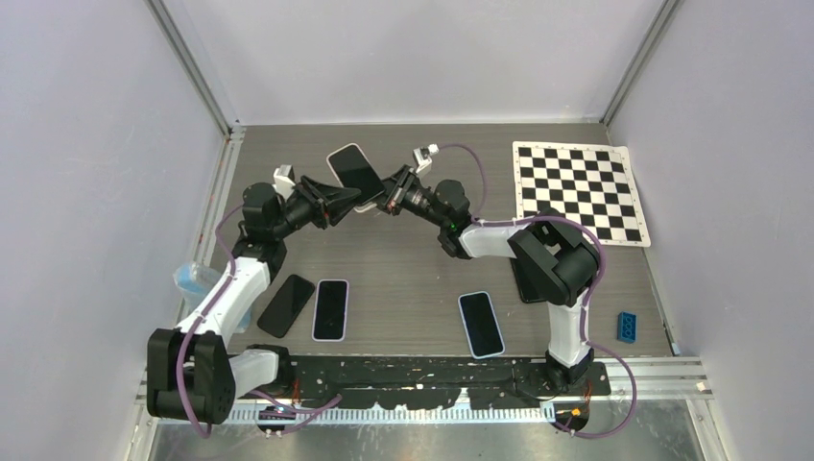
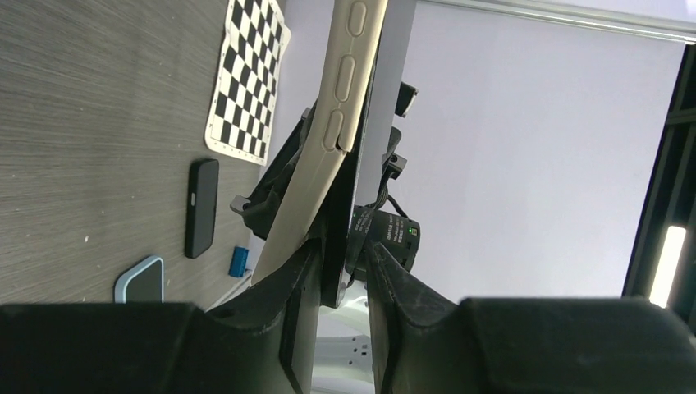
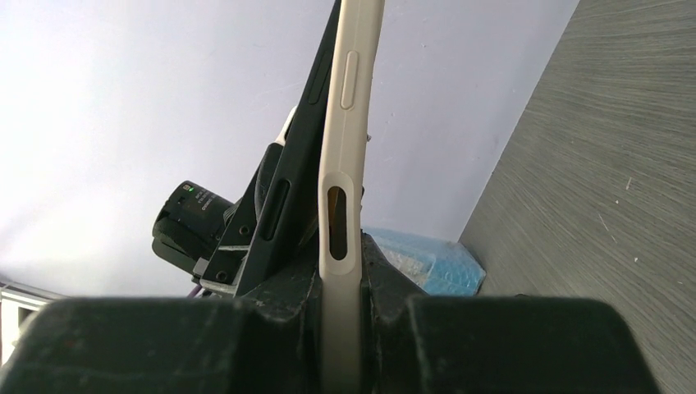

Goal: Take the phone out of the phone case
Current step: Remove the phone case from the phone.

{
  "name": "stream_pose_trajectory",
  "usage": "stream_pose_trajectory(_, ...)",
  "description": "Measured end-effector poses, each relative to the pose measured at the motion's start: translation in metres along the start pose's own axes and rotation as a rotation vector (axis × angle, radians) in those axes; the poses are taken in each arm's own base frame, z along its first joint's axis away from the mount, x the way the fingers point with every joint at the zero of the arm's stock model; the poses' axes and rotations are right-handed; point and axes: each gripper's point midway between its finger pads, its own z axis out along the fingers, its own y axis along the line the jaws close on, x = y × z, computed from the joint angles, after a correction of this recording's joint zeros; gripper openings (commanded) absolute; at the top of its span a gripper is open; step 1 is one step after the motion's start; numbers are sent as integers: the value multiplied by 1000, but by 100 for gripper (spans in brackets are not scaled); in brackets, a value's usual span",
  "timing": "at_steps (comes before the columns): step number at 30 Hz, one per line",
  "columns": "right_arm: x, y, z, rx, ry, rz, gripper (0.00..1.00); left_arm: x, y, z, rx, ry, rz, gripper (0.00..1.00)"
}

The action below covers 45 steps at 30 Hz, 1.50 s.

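Note:
A black phone (image 1: 357,173) in a cream case is held up in the air over the back middle of the table, between both grippers. In the left wrist view the cream case (image 2: 341,107) peels away from the black phone (image 2: 359,164). My left gripper (image 2: 338,250) has one finger between case and phone; the other finger stands a little apart from the phone. My right gripper (image 3: 341,254) is shut on the case's edge (image 3: 349,164), with the phone (image 3: 283,205) standing off it to the left. In the top view, my left gripper (image 1: 338,200) and my right gripper (image 1: 384,197) sit at the phone's left and right edges.
On the table lie a black phone (image 1: 286,305), a lilac-edged phone (image 1: 330,309), a light-blue-edged phone (image 1: 481,324) and a dark phone (image 1: 526,279) under the right arm. A blue brick (image 1: 628,327), a checkerboard (image 1: 579,190) and a blue bag (image 1: 197,280) lie at the sides.

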Motion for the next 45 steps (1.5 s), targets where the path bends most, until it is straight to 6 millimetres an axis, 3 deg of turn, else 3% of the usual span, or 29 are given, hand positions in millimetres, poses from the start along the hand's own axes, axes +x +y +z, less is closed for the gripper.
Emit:
stream_pose_trajectory(7,2,1,1,-1,4,0,1,0,-3,0,33,-1,17,20)
stream_pose_trajectory(11,5,1,1,0,10,-8,1,1,-6,-1,48,1,41,0)
stream_pose_trajectory(19,7,-8,1,56,14,-21,1,2,-6,-1,64,7,110,0)
stream_pose_trajectory(31,-4,-1,-10,144,18,-134,1,15,-15,-8,94,61,124,0)
stream_pose_trajectory(38,-21,-1,-24,238,2,-273,1,27,-29,-15,138,126,88,0)
stream_pose_trajectory(45,-72,-47,-49,459,-94,-351,0,45,-34,-28,169,201,78,0)
